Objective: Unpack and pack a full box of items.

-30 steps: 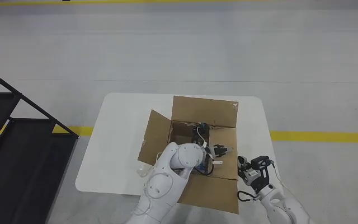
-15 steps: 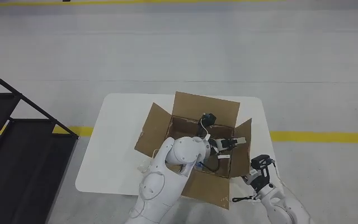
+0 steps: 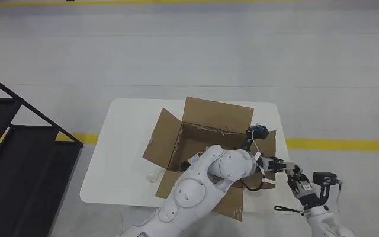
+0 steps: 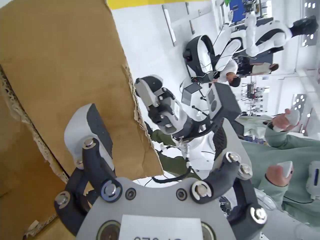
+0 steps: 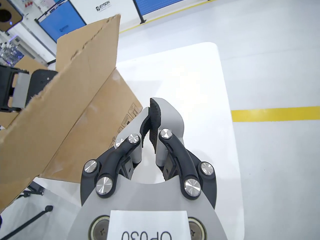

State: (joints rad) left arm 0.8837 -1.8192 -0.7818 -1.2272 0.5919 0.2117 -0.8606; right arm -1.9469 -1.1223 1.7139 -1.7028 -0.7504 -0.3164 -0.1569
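Flap-opening looks like the current step: box (image 3: 216, 115) sits mid-table (image 3: 127, 148), left gripper (image 4: 152, 118) spread wide astride its right-hand flap (image 4: 75, 51), right gripper (image 5: 151, 108) pressed together empty just beside, so next probably comes reaching into the box for the items.

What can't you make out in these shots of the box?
- What the box holds: top view, the left arm covers most of the inside; wrist views face its flaps.
- The flap: left wrist view, unclear whether the left gripper touches it.
- A pale item beside the box: top view, too small to identify.
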